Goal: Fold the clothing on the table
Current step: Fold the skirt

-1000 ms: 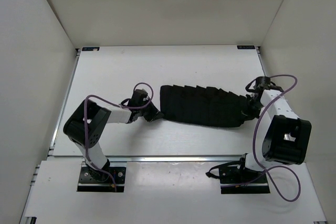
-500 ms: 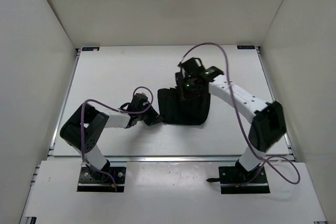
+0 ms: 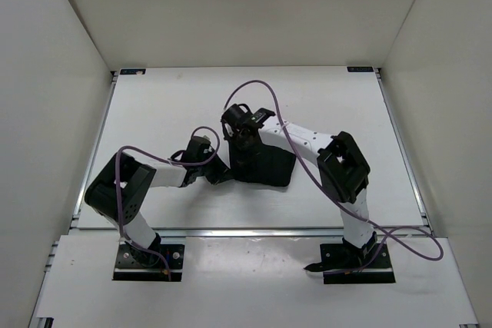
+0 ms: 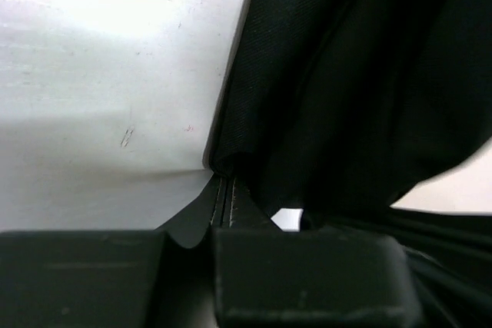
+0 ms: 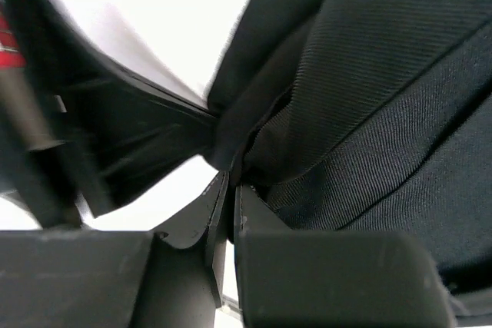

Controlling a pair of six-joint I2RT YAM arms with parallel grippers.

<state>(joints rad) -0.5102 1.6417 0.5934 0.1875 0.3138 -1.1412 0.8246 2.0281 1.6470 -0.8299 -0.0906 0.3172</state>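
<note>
Black pleated clothing is held doubled at the centre of the table, its nine o'clock edge pinched by the left gripper, its eight o'clock corner by the right gripper (both clamped tight on fabric); an uneven release could leave the fold dragged askew.

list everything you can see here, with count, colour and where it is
skirt: one, black, folded over on the middle of the table
table: one, white, under everything
rail: one, silver, along the table's front edge
walls: three, white, left, back and right of the table
cables: two, purple, one looping along each arm
arms: two, black and white, bolted at the near edge
left gripper: one, black, shut on the skirt's left edge
right gripper: one, black, shut on the skirt near its front left corner
</note>
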